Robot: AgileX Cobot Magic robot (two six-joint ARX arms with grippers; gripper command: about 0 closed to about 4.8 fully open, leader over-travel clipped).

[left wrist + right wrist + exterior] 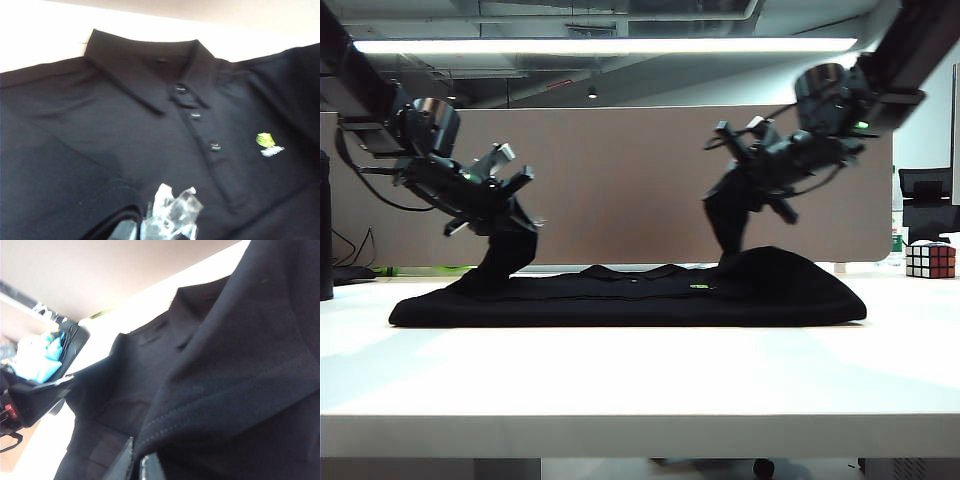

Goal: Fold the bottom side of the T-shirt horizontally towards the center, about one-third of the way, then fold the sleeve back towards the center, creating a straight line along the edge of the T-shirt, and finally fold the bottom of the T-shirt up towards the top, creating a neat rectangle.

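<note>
- Left end effector: clamped on a pinch of the T-shirt near its left end, lifting a peak of black cloth off the counter; in the left wrist view its fingertips show against the fabric.
- Right end effector: closed on a raised fold of the same garment towards its right end; the stitched hem runs just past the jaws.
- T-shirt: lies across the middle of the counter, collar and buttoned placket facing up.
- Handling (judgement): soft, light and limp; it will sag between two holds, so gripping at hem or seam, both ends together, seems best.
- Markings: a small yellow-green chest logo with pale lettering beneath, too blurred to read.
- Rubik's cube: stands well apart at the counter's right edge.
</note>
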